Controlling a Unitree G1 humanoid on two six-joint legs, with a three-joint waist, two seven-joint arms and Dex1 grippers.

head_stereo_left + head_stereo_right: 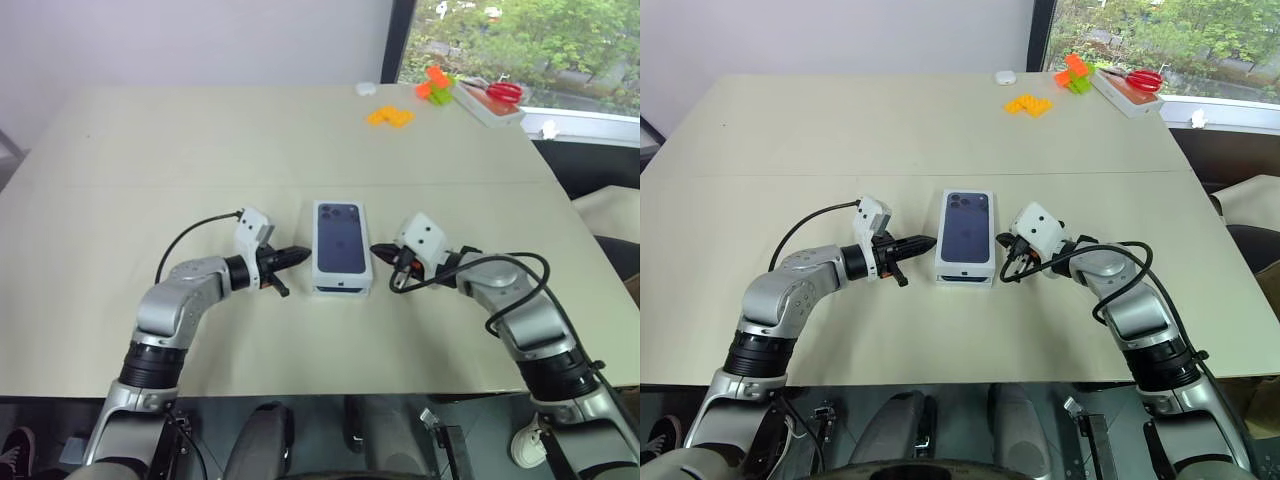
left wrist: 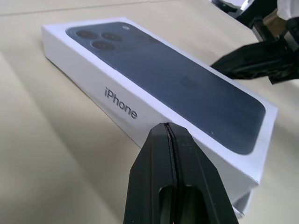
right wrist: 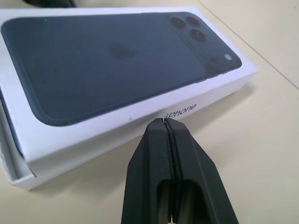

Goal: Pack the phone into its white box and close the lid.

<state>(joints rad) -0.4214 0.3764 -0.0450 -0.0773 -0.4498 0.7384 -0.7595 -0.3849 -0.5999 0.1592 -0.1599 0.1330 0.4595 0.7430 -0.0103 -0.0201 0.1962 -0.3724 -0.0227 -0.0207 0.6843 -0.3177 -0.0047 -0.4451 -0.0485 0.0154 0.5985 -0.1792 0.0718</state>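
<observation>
The white cardboard lid (image 1: pixel 342 247), printed on top with a dark navy phone picture, was seen lying over the shallow white cardboard box (image 3: pixel 15 173) on the pale beige table (image 1: pixel 200 150), midway between the two claws. The lid was not fully seated: at the near end a strip of the tray's rim was left showing beneath it, so the cover was judged to sit a little high and slightly skewed there. The phone itself could be seen only as a dark blue strip in the gap there; it was inside, under the lid.

The left gripper (image 1: pixel 298 257) was held with its two black fingers pressed fully together, nothing between them, its tip pointed at the lid's long left side and just short of touching it. The right gripper (image 1: pixel 384 253) was likewise closed on nothing, its tip aimed at the opposite long side and just beside it.

From either claw the box lay straight ahead of the fingertips, its long axis running across the line each claw pointed along, away from the robot. Neither arm was clearly nearer; the box was flanked about evenly. The remaining step was judged to be pressing the lid down, chiefly at its raised near end, which lay back toward the robot from both tips.
</observation>
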